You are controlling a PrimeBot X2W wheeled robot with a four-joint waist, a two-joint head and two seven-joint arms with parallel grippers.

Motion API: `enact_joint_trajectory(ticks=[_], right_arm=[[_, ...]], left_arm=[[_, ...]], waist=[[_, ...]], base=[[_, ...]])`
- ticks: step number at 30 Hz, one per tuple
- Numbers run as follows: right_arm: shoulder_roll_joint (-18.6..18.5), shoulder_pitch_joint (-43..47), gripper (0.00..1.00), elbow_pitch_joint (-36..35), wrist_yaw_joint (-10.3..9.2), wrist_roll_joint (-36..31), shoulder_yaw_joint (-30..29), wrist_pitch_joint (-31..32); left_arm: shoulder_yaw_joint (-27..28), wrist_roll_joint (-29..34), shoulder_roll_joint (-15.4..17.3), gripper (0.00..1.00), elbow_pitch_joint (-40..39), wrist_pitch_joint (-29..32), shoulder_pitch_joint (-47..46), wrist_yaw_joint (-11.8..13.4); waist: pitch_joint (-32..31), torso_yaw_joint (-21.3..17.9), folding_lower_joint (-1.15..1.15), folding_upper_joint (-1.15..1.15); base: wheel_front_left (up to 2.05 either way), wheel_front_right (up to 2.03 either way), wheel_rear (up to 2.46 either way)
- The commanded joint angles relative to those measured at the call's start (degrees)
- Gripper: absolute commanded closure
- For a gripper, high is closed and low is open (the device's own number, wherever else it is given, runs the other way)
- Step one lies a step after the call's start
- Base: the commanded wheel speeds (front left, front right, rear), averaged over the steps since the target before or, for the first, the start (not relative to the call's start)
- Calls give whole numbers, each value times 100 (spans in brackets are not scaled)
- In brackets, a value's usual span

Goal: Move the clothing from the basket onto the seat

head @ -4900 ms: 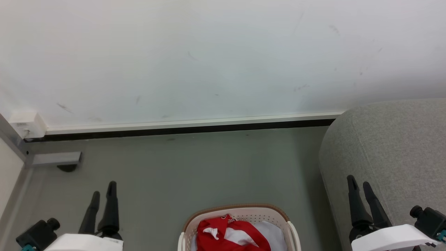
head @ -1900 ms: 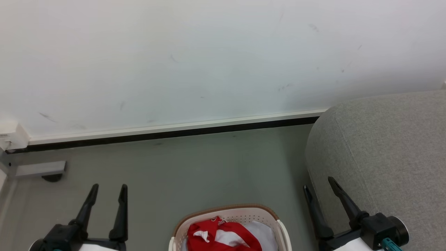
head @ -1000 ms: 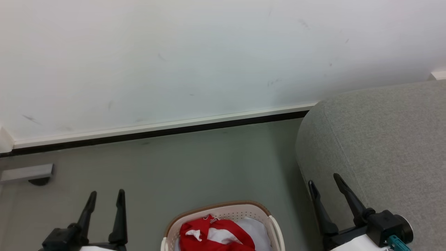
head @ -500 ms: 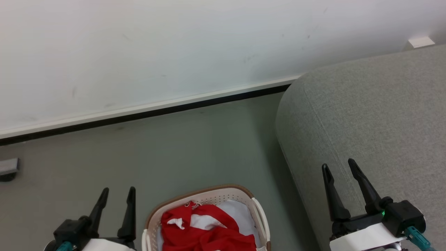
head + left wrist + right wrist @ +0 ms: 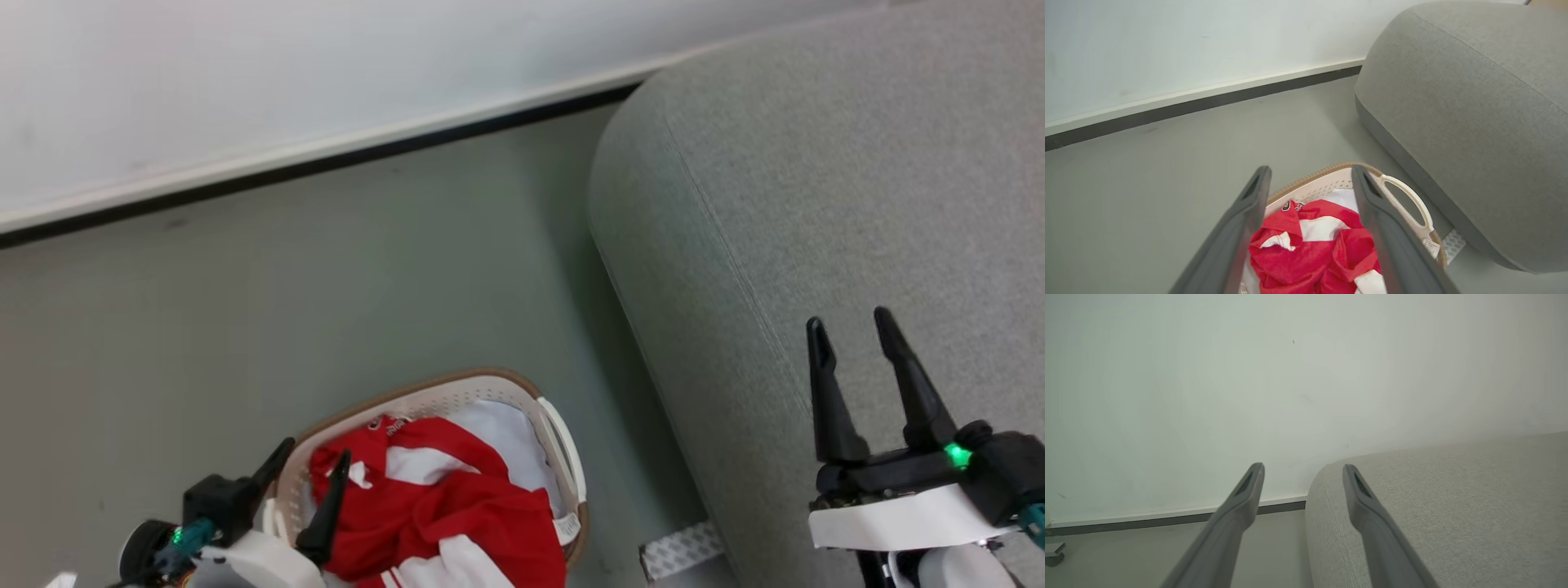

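Since 0.5 s ago the head cam has tipped down and turned, so wall and skirting slide up-frame; that is camera, not scene. Real change: my left gripper [image 5: 314, 451] has gone from beside the cream-white perforated plastic laundry basket w/ brown rim [image 5: 563, 453] to over its left edge. Jaws there: spread wide, nothing between them; the wrist view shows the two fingers [image 5: 1235, 228] framing the heap. Contact w/ cloth: cannot tell. My right gripper [image 5: 849, 320] hangs over the large light grey woven upholstered seat [image 5: 816, 180], jaws likewise apart, empty.

Task item: soft bright red fabric clothing w/ white stripes and trim [image 5: 441, 506], crumpled in the basket on the grey-green floor [image 5: 286, 269], atop a plain white garment [image 5: 510, 420]; seat near the basket, on its right.

Handling (est.): light, limp, no stiffness; will sag and trail on lifting, may catch the rim or loop handle, may drag the white piece along. Not fragile. Best hold, prob.: the raised bunched fold near mid-heap, pinched deep so several layers sit between my pads, not one thin hem.
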Motion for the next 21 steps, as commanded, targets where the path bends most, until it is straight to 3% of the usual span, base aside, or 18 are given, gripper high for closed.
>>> enact_joint_trajectory(ticks=[1,13,21], right_arm=[[-16,-63,0,-50,-12,44,-46,0],[-16,-181,0,-568,-12,296,-306,0],[-17,-245,0,-717,-12,480,-291,0]], left_arm=[[-80,-45,96,0,109,-3,-131,8],[-1866,-30,879,0,1303,462,-1283,9],[-3172,-152,1198,0,1837,1006,-2006,8]], waist=[[219,-162,-1,0],[1089,-526,-1,0],[1565,-683,-1,0]], base=[[0,0,0],[0,0,0],[0,0,0]])
